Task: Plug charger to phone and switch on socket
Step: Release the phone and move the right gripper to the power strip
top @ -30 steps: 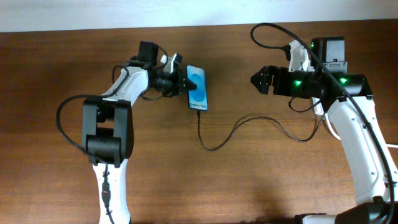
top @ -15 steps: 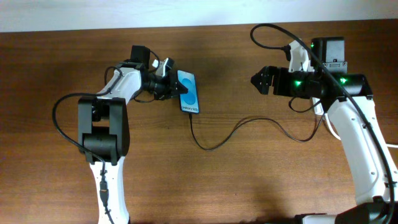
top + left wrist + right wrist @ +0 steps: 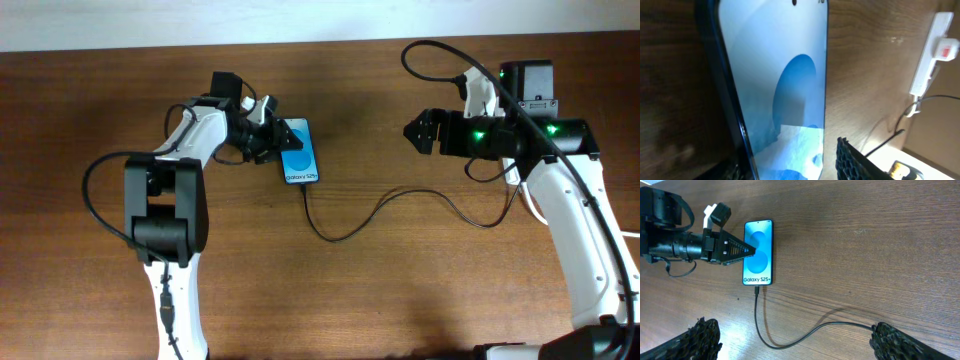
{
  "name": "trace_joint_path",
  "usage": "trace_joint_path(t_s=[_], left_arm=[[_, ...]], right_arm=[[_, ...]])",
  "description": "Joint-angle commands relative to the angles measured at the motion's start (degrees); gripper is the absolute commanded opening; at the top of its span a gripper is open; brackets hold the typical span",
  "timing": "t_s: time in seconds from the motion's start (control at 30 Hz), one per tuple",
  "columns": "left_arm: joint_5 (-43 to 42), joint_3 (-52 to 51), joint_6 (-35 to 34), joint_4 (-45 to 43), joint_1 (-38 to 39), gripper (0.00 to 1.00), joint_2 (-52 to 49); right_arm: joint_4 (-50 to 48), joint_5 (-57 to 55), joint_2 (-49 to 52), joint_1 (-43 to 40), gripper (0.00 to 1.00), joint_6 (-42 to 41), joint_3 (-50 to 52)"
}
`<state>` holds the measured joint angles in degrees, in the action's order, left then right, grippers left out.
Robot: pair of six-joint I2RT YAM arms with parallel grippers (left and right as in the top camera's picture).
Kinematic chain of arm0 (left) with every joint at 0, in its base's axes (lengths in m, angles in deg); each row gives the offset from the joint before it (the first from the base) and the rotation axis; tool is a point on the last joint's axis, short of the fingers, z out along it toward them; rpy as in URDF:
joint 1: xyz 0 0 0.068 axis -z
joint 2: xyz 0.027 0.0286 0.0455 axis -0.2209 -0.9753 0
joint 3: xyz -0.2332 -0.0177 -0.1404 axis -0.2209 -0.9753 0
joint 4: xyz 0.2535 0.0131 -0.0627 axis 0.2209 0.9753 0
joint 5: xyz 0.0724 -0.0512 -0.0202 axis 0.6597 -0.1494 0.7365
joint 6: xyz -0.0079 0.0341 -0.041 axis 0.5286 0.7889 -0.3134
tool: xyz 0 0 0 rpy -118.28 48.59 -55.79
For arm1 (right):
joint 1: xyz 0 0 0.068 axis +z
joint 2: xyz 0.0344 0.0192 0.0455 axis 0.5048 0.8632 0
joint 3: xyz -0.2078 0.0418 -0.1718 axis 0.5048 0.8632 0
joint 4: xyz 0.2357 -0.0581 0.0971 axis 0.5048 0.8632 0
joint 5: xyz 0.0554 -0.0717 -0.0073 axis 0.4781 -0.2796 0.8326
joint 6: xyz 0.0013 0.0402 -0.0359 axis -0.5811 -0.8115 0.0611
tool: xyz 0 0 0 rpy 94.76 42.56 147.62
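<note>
a wooden table [image 3: 400, 300] seen from above, with my two arms reaching in from either side. the phone [image 3: 299, 152] lies flat in the upper middle of the table, its bright blue screen up and its black lettering at the near end. my left gripper [image 3: 275, 140] is right against the phone's left edge, and one dark finger [image 3: 740, 250] reaches over the screen. i cannot tell whether the fingers clamp the phone or only rest on it. the charger [image 3: 400, 193], a thin black cable, meets the phone's near end with its plug tip and snakes right across the wood towards my right arm. my right gripper [image 3: 415, 130] hangs well apart from the phone, holding nothing, its fingers [image 3: 895, 342] spread wide. the socket [image 3: 932, 52], a white strip with a red mark, shows clearly only in the left wrist view, beyond the phone.
</note>
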<state>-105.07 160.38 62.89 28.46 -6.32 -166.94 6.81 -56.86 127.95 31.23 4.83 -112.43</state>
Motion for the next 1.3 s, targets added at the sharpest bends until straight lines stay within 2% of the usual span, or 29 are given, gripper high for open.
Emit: trace_joint_path(t_s=[0.0, 0.13, 0.2, 0.27, 0.4, 0.57, 0.73, 0.77, 0.9, 1.0, 1.1, 1.27], left_arm=[[14.2, -0.6, 0.9, 1.7, -0.2, 0.64, -0.2], [20.1, -0.6, 0.9, 2.1, -0.2, 0.74, -0.2], [23.6, -0.5, 0.9, 2.3, -0.2, 0.88, -0.2], [25.4, 0.8, 0.9, 3.1, -0.3, 0.91, -0.2], [26.3, 11.1, 1.0, 11.5, -2.1, 0.91, 3.6], [26.2, 19.2, 4.0, 16.4, -4.0, 0.92, 15.0], [26.2, 19.2, 3.9, 16.9, -4.0, 1.0, 24.9], [26.2, 19.2, 3.9, 17.4, -4.0, 1.0, 26.3], [26.2, 19.2, 3.9, 20.7, -4.0, 0.99, 27.0], [26.2, 19.2, 3.9, 21.5, -4.0, 0.99, 27.0], [26.2, 19.2, 3.9, 21.5, -4.0, 0.99, 27.0], [26.2, 19.2, 3.9, 21.5, -4.0, 1.0, 27.0]], right_arm=[[0.0, -0.6, -0.7, 0.2, 0.99, 0.7, -1.0], [0.0, -0.8, -0.7, 0.2, 0.99, 0.7, -1.0], [0.0, -0.8, -0.7, 0.2, 0.99, 0.7, -1.0], [0.0, -0.8, -0.7, 0.2, 0.98, 0.7, -1.0], [1.5, -0.5, -0.9, 0.1, 0.99, 1.3, -2.6], [9.7, -0.5, -1.0, -4.3, 0.99, 1.3, -12.5], [15.0, -0.5, -1.0, -16.4, 0.99, 1.3, -21.7], [15.0, -0.5, -1.0, -21.4, 0.99, 1.2, -22.5], [14.6, -0.5, 0.5, -35.7, 0.99, 1.1, -22.5], [14.1, -0.5, 4.3, -42.4, 0.99, 1.1, -22.4], [13.0, -0.5, 10.5, -45.1, 0.99, 1.5, -22.4], [9.3, -0.5, 20.3, -45.1, 0.97, 2.8, -22.4]])
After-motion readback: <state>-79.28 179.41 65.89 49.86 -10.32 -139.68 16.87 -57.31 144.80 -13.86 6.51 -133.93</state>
